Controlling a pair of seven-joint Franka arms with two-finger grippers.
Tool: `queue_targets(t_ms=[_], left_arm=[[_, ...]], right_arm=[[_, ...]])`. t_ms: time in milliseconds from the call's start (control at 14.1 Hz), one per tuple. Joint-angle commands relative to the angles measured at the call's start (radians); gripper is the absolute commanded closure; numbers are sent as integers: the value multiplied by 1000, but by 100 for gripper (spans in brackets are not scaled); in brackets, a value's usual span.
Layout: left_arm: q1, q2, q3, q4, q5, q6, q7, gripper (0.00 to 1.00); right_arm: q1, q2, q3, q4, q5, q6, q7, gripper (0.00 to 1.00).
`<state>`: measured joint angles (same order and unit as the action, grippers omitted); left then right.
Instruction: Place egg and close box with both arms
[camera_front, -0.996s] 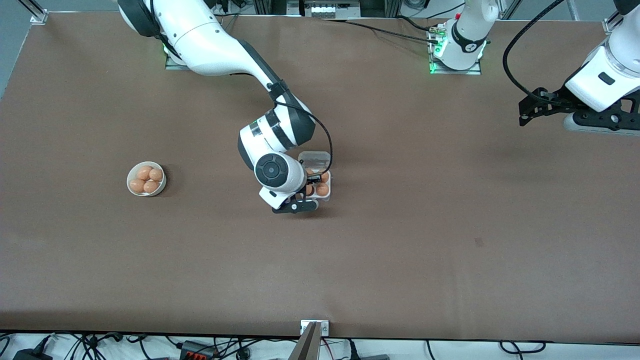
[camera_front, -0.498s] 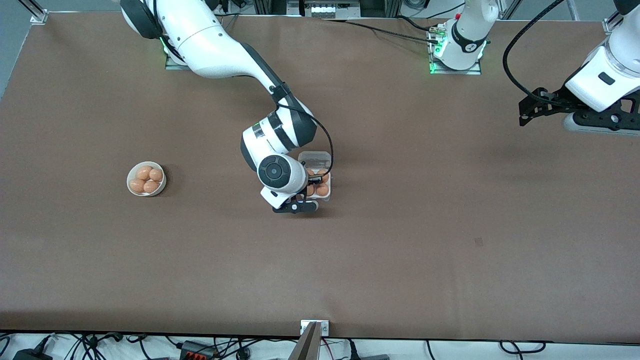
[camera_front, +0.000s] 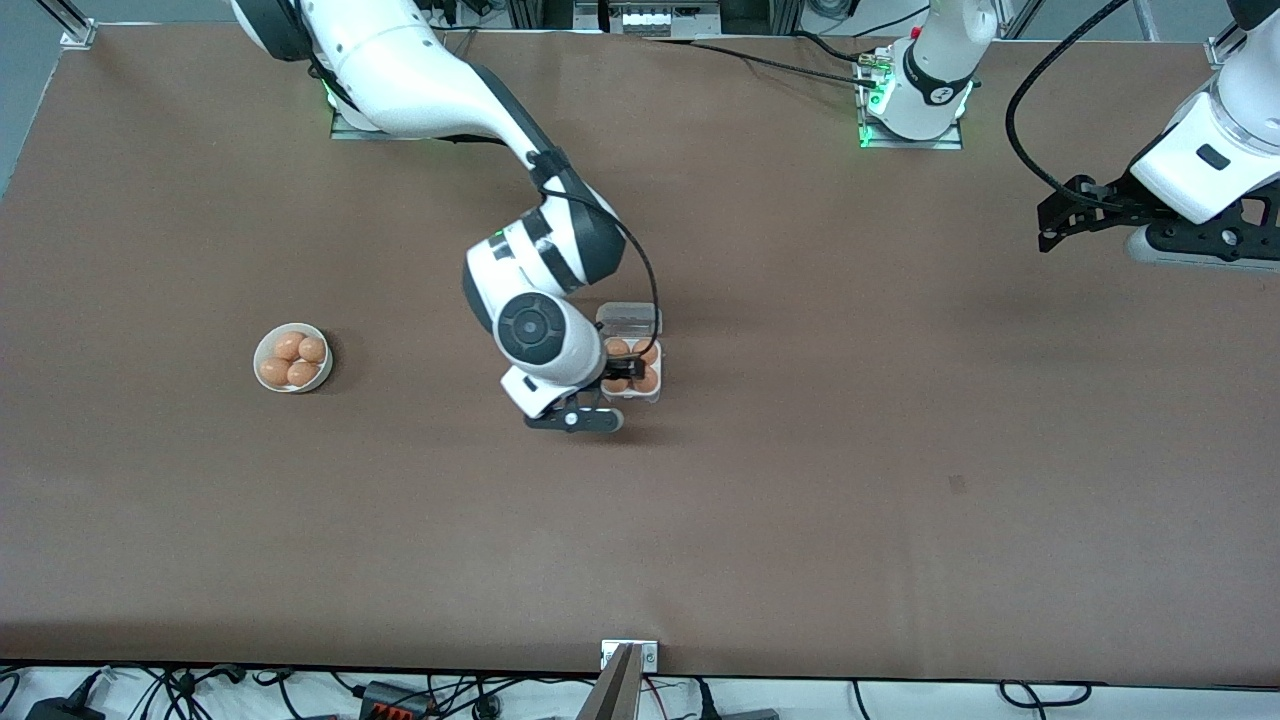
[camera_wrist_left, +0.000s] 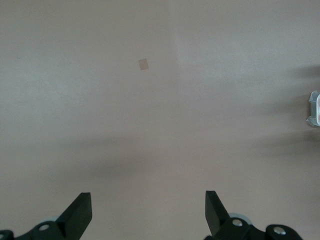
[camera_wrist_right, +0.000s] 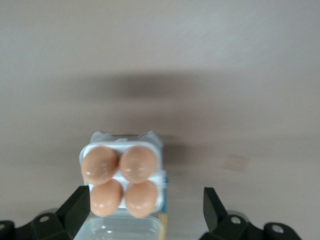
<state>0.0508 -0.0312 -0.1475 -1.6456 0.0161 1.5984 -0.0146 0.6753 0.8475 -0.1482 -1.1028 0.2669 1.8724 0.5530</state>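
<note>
Over box: right gripper (camera_front: 622, 378), fingers spread wide, empty
Box (camera_wrist_right: 122, 180): four eggs (camera_wrist_right: 138, 163) seated, lid open
Left gripper (camera_wrist_left: 148, 212): wide, waiting well apart from box
Risk: lid catching fingers, shifting box

In the front view the right arm's wrist covers one side of the box (camera_front: 640, 372), so an egg (camera_front: 617, 348) shows only partly (the right gripper's fingertips are hidden too). In the right wrist view the clear lid (camera_wrist_right: 125, 227) is cut by the edge
</note>
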Motion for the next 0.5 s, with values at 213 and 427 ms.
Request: queue_targets(t_ms=[213,427], left_arm=[[7,33,-9,61,-4,-169,19,0],[12,63,-7,93,-4,-170,18,0]], right_arm=[[-32,-197,-138,-19,-86,-136,-192,0],[-95,-246,-200,-19,-84,-214,-303,0]])
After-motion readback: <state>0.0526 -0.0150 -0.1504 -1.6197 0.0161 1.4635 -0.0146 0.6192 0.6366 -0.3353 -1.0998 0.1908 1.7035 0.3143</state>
